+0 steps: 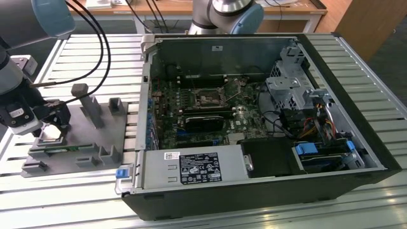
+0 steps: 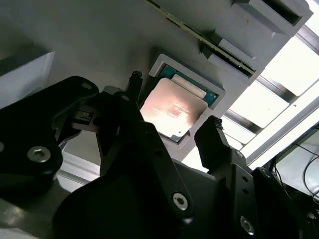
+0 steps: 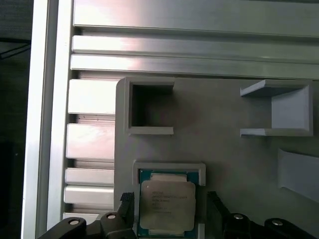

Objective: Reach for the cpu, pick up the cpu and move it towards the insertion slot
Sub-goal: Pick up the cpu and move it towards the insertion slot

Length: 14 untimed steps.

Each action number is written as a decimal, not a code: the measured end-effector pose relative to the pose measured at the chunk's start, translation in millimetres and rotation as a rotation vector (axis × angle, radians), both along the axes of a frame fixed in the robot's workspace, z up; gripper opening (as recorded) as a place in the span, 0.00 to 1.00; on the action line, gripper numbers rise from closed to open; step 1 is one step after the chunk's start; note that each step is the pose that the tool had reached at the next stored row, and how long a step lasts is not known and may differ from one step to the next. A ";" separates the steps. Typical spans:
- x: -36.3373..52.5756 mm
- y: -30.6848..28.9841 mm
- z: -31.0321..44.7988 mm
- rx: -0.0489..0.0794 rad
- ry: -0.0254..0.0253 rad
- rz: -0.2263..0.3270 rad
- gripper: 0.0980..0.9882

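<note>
1. Gripper: this is shown at the exterior view's left, poised over the grey fixture, which rests on the slatted table. The jaws are spread wide and nothing is held.
2. Cpu: a square chip with a silvery lid and a teal-green border is seen seated flat in a shallow square nest of the fixture. It is not lifted or tilted.
3. Governing relation: in both wrist views the chip is placed directly under the gripper, between the two dark fingers, with one finger on each of two opposite sides.
   - A gap is visible between each finger and the chip, and the fingertips appear to stand at or just outside the nest's raised rim.
   - Being square, the chip offers no long axis. In the first wrist view its edges are seen roughly parallel to the finger faces, so the gripper is judged to be squared to it.
   - How far the fingertips sit above the chip's level cannot be told.
4. Insertion slot: the silvery-framed square socket is found on the motherboard inside the open computer case. It lies toward the exterior view's right of the fixture and well apart from the gripper.
5. Stage: the reach is judged to be nearly complete. No grasp is made, and the chip is not yet taken from its nest.
</note>
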<state>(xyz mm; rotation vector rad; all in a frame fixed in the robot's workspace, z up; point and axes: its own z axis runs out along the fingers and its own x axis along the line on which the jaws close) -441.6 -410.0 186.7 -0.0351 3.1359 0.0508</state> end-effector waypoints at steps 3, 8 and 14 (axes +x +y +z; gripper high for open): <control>-0.9 0.3 -0.9 0.000 -0.0001 0.000 0.66; -1.9 0.7 -2.7 0.000 0.0001 0.000 0.64; -2.2 1.3 -3.0 0.000 0.0001 0.000 0.54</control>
